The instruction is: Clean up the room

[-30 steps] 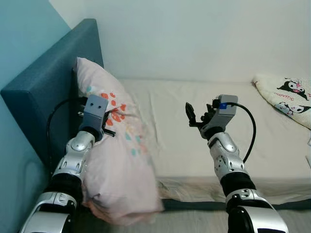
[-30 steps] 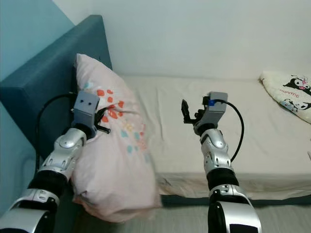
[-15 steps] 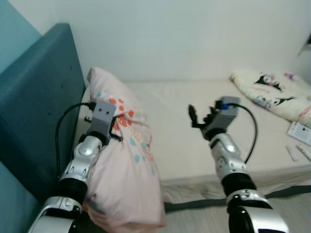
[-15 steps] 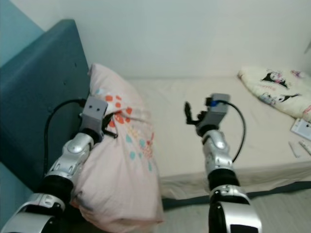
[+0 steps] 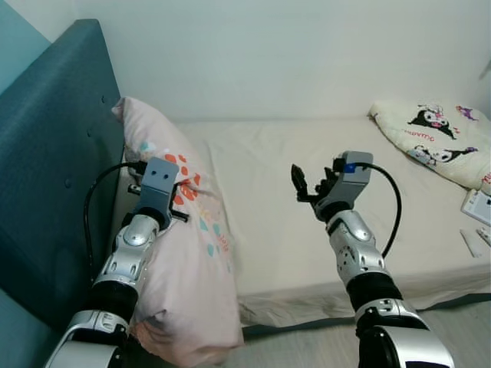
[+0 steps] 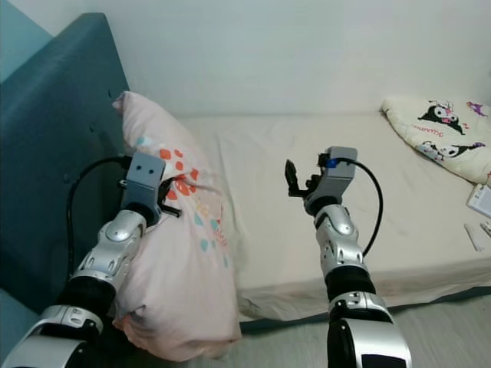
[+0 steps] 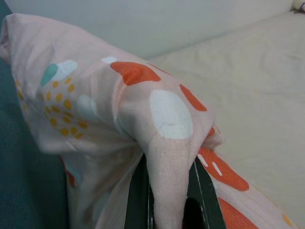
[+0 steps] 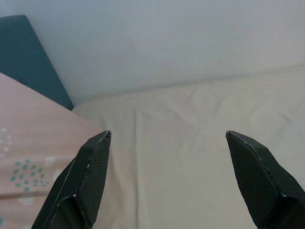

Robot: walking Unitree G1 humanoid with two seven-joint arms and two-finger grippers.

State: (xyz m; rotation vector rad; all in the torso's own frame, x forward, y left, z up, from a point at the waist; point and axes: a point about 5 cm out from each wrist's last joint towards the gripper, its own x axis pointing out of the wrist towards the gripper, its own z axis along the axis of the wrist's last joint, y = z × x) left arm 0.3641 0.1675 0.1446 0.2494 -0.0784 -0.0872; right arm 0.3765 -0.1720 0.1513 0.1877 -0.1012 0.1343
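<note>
Our left gripper (image 7: 164, 191) is clenched on a fold of the pink pillow (image 5: 188, 253), which leans against the headboard (image 5: 54, 153) at the bed's (image 5: 307, 207) left end, its near end overhanging. We should lift it fully onto the mattress before letting go. Our right gripper (image 8: 167, 176) hovers released.

Pale pink pillow (image 5: 188, 253), printed with orange, teal, white spots and dotted patches. Long, soft, creased. Stands on end, tilted, upper end against teal headboard (image 5: 54, 153), lower end hanging past bed (image 5: 307, 192) edge. Fold of cover bunched and pinched between fingers of left hand (image 7: 167, 200). Second pillow (image 5: 433, 142), cream with cartoon print, lies at bed's far right.
</note>
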